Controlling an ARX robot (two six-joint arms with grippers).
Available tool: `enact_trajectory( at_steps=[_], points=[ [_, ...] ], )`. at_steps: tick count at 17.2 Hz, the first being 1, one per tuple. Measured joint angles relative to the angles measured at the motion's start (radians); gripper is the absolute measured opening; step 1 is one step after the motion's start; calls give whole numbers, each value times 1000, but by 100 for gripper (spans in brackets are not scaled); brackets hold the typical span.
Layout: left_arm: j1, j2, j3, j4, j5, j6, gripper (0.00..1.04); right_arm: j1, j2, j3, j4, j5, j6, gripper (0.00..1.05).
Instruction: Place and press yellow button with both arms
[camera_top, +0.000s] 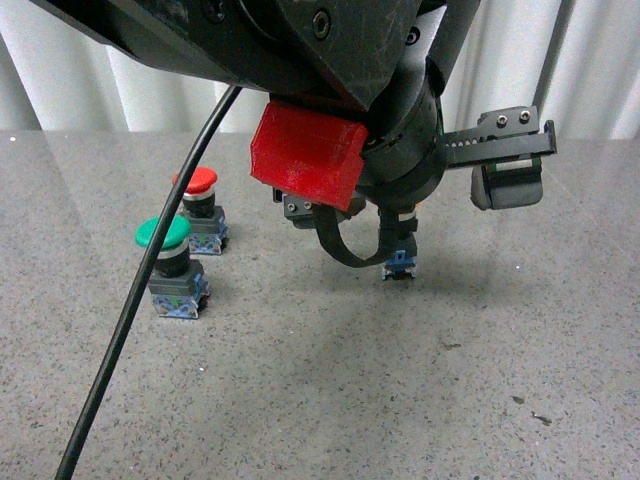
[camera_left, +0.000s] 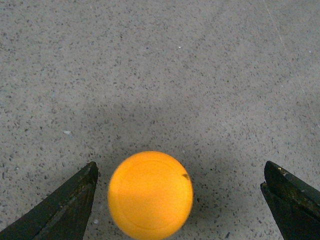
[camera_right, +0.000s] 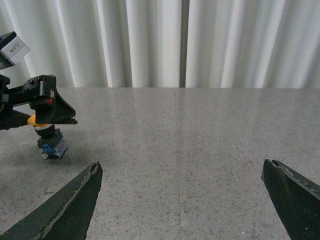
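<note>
Our black left gripper (camera_left: 180, 167) hung spread astride the yellow mushroom-capped button (camera_left: 150, 195), right gripper (camera_right: 181, 164) spread too; closing off-centre, we judged, might topple it.

The left arm (camera_top: 300, 40) fills the top of the view, its red panel (camera_top: 305, 155) facing the camera. The left gripper (camera_top: 404, 212) points down at the grey speckled table (camera_top: 330, 400). One finger (camera_top: 508, 185) stands out wide to the gripper's right on a black rail, and the other is mostly hidden behind the red panel. Directly under the gripper stands the yellow button (camera_top: 400, 262). Only its dark body and blue-grey base show, with the cap hidden by the arm. A black curved loop (camera_top: 345, 248) hangs just left of it. Well off to the gripper's left stand the green button (camera_top: 168, 262) and, beyond it, the red button (camera_top: 200, 210). A black cable (camera_top: 130, 310) runs down in front of them.
</note>
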Motion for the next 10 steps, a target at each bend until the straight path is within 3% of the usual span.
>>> enact_trajectory(
  at_steps=[3, 5, 9, 10],
  points=[
    [5, 0, -38, 108, -2, 22, 98, 0, 0, 0, 0, 0, 0, 98],
    [3, 0, -87, 266, -24, 62, 98, 0, 0, 0, 0, 0, 0, 98],
    [-4, 8, -159, 611, -144, 230, 98, 0, 0, 0, 0, 0, 0, 98],
    [-2, 13, -203, 781, -256, 308, 90, 0, 0, 0, 0, -1, 0, 98]
  ],
)
